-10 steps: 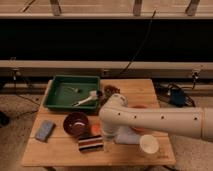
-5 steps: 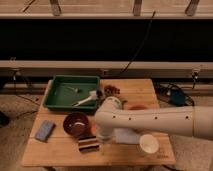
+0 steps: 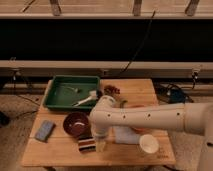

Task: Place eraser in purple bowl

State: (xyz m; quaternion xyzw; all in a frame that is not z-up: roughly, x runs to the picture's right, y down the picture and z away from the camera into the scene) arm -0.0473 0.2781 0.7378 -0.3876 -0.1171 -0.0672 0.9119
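The eraser (image 3: 86,144), a small block with dark, white and reddish stripes, lies on the wooden table (image 3: 55,150) near its front edge. The purple bowl (image 3: 76,123) stands just behind it and slightly to the left. My gripper (image 3: 98,142) hangs down from the white arm (image 3: 145,119), right beside the eraser's right end and low over the table. I cannot tell whether it touches or holds the eraser.
A green tray (image 3: 62,94) holding a white brush (image 3: 86,99) sits at the back left. A blue-grey sponge (image 3: 44,130) lies at the left, a white cup (image 3: 149,144) at the front right. A dark reddish object (image 3: 112,91) is behind the arm.
The arm's end has swung left and down, closing in on the eraser. The eraser and the bowl have stayed about where they were.
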